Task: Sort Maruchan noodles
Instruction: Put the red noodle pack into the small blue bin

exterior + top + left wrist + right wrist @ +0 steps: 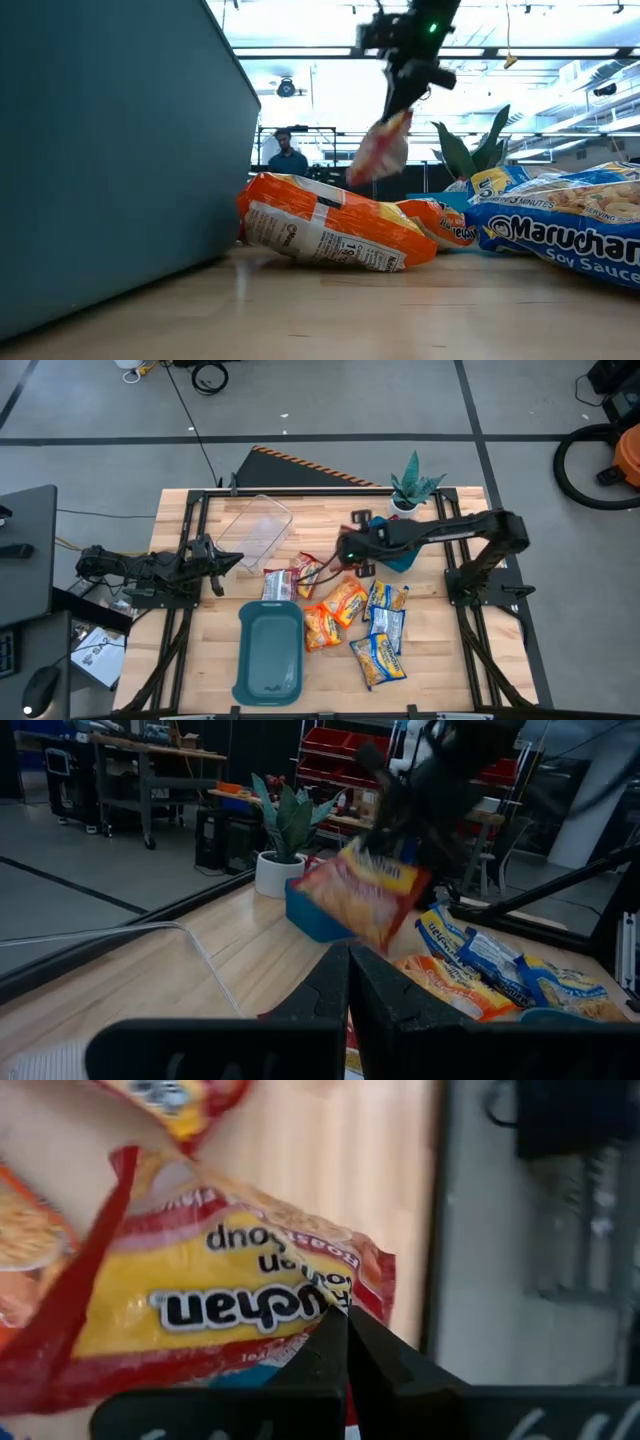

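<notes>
You're working in a robotics lab or workshop. Beyond the left gripper [348, 982] stand a metal workbench [120, 765] and shelving with red storage bins [335, 745], on a grey concrete floor [330, 400] with taped lines. Past the right gripper [400, 98] run ceiling light strips [300, 50], and a person [288, 152] stands far back.

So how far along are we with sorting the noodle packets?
Early. The teal tray looks empty, and so does the clear plastic tub, so nothing seems sorted. In hand: the right hand is shut on a red packet, lifted off the table. Left: two more red packets, the orange packets and the blue packets lie loose on the wood. The left hand waits at the table's left edge.
</notes>
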Available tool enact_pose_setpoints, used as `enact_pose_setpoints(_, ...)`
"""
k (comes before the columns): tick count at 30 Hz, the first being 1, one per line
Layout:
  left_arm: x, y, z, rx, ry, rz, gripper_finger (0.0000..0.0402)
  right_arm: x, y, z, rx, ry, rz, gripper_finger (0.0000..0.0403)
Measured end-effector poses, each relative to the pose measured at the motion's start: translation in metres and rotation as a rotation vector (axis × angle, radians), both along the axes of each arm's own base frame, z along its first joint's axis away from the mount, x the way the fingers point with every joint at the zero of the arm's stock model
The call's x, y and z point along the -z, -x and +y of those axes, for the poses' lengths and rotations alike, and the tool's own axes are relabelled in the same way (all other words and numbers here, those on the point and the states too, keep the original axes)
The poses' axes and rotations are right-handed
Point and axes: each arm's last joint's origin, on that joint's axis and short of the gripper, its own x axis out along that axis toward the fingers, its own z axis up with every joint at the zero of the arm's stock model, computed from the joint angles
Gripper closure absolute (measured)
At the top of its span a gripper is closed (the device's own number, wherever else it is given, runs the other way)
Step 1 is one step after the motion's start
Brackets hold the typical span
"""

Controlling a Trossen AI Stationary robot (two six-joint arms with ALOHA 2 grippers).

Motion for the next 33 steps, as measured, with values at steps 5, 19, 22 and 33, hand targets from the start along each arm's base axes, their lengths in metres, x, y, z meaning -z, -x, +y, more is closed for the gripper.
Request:
enact_pose_setpoints(5, 0.0, 0.0, 0.0, 0.0, -0.001, 0.0, 0.039, -0.027, 0.028, -0.005, 0.115, 0.061, -0.052, 0.0397)
enact_pose_setpoints(19, -0.001, 0.0, 0.0, -0.001, -0.013, -0.001, 0.039, 0.015, 0.068, -0.039, 0.355, 0.092, -0.095, 0.0396)
enact_pose_setpoints(22, -0.001, 0.0, 0.0, -0.001, -0.012, -0.003, 0.039, 0.026, 0.071, -0.053, 0.409, 0.089, -0.096, 0.0396)
enact_pose_setpoints(33, -0.001, 0.0, 0.0, 0.0, -0.01, -0.002, 0.039, 0.069, 0.091, -0.074, 0.521, -0.1, -0.045, 0.0391)
